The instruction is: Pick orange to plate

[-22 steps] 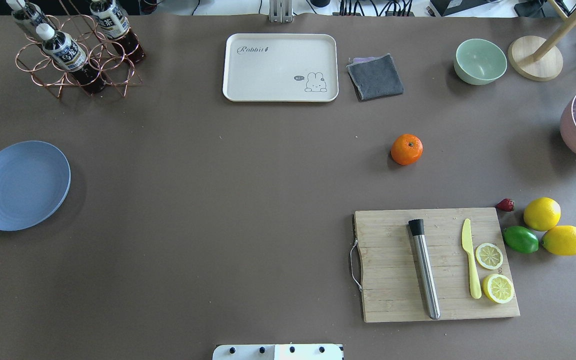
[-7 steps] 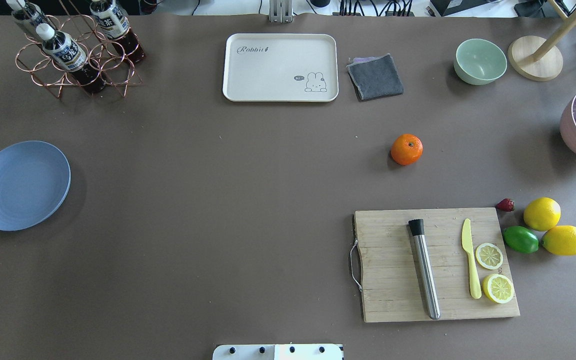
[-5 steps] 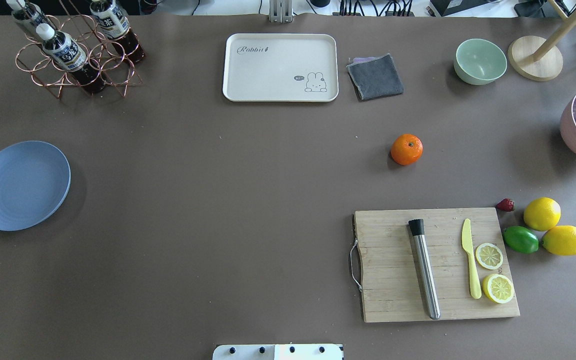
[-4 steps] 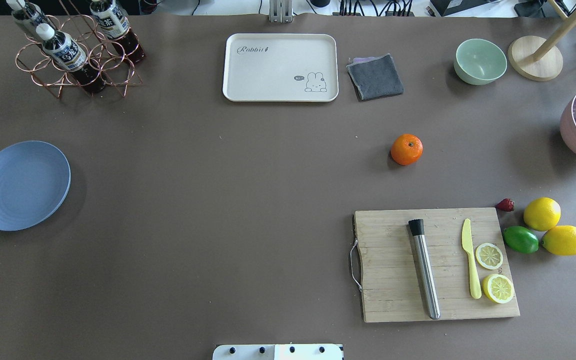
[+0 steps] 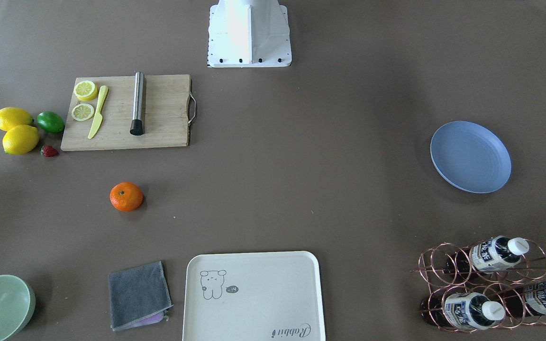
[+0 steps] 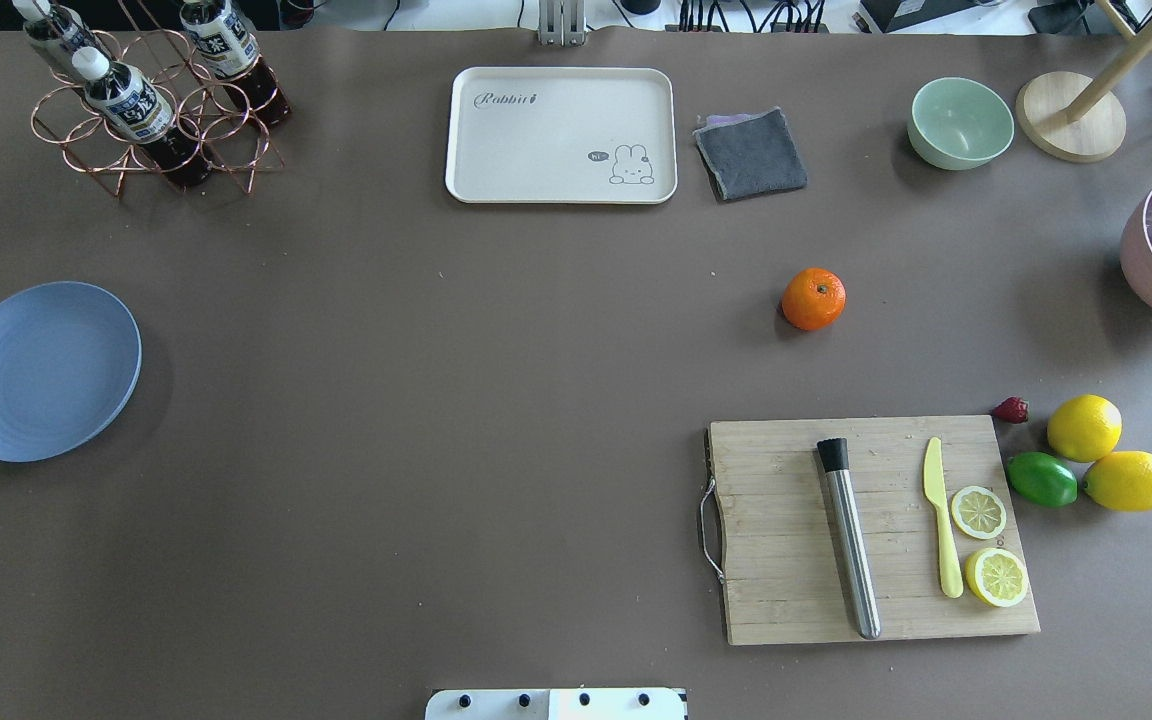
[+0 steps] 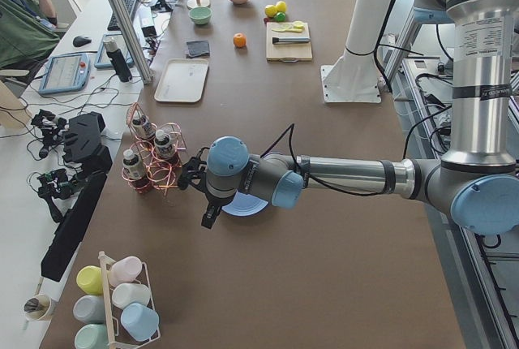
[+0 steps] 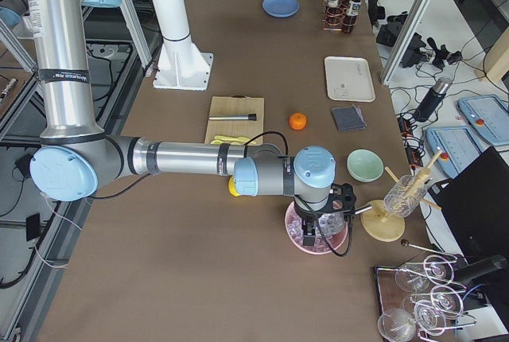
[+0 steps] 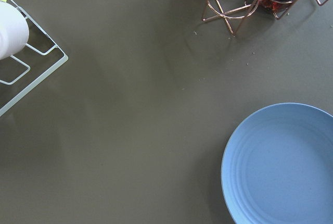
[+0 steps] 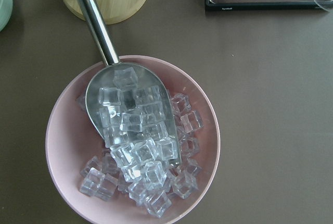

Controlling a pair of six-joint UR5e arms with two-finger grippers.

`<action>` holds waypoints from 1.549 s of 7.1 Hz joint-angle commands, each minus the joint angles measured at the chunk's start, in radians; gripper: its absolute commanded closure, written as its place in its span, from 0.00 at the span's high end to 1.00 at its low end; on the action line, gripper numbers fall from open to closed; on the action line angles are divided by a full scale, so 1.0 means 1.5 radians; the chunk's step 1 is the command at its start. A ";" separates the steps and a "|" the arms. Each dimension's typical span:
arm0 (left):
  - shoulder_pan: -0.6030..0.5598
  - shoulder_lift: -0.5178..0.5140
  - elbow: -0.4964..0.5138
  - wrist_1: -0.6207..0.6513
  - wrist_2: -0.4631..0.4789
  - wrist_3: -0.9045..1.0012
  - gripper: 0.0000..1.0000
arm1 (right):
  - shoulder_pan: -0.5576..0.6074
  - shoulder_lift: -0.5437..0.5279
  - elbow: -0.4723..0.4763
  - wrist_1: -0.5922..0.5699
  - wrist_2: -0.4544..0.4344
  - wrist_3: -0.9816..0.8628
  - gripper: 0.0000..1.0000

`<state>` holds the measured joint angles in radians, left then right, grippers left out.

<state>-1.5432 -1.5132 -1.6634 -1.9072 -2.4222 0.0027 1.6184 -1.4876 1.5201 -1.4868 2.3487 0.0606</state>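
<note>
The orange lies alone on the brown table, right of centre, beyond the cutting board; it also shows in the front view. The light-blue plate rests bare at the far left edge; the left wrist view has its rim at lower right. My left gripper hangs near the plate, outside the overhead view. Far from the orange, my right gripper hovers over a pink bowl of ice. Both are open.
A wooden cutting board carries a steel muddler, a yellow knife and lemon halves. Two lemons, a lime and a strawberry lie to its right. A cream tray, grey cloth, green bowl and bottle rack line the far edge.
</note>
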 commanded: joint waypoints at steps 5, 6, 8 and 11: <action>0.138 -0.025 0.153 -0.299 0.018 -0.289 0.98 | -0.170 0.021 0.051 0.162 -0.012 0.358 1.00; 0.160 -0.026 0.182 -0.342 0.024 -0.300 0.98 | -0.188 0.021 0.070 0.162 -0.016 0.383 1.00; 0.195 -0.026 0.204 -0.348 0.025 -0.301 0.98 | -0.227 0.048 0.090 0.161 -0.028 0.458 1.00; 0.214 -0.027 0.219 -0.348 0.025 -0.301 0.98 | -0.255 0.069 0.097 0.161 -0.039 0.488 1.00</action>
<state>-1.2352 -1.5534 -1.3437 -2.4282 -2.3854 -0.4492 1.2515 -1.3953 1.6635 -1.2456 2.2942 0.7803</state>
